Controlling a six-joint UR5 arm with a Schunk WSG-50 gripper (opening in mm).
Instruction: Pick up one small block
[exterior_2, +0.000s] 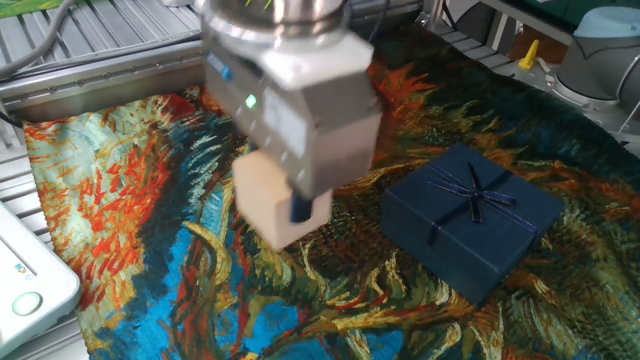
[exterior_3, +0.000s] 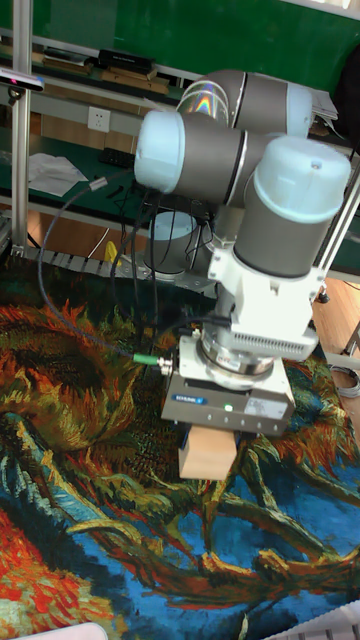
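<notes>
The small block (exterior_2: 268, 200) is a pale peach cube, held under the grey gripper body and hanging above the painted cloth (exterior_2: 120, 200). My gripper (exterior_2: 285, 208) is shut on it, and a dark fingertip (exterior_2: 301, 208) shows against its right face. In the tall fixed view the block (exterior_3: 210, 452) sits directly beneath the gripper (exterior_3: 212, 436), whose fingers are mostly hidden behind it. The arm's large grey and pale blue joints rise above.
A dark blue ribboned gift box (exterior_2: 470, 222) lies on the cloth to the right of the gripper. A white device (exterior_2: 25, 275) sits at the left edge. Metal rails (exterior_2: 70, 50) run along the back left. A black cable (exterior_3: 60, 250) loops beside the arm.
</notes>
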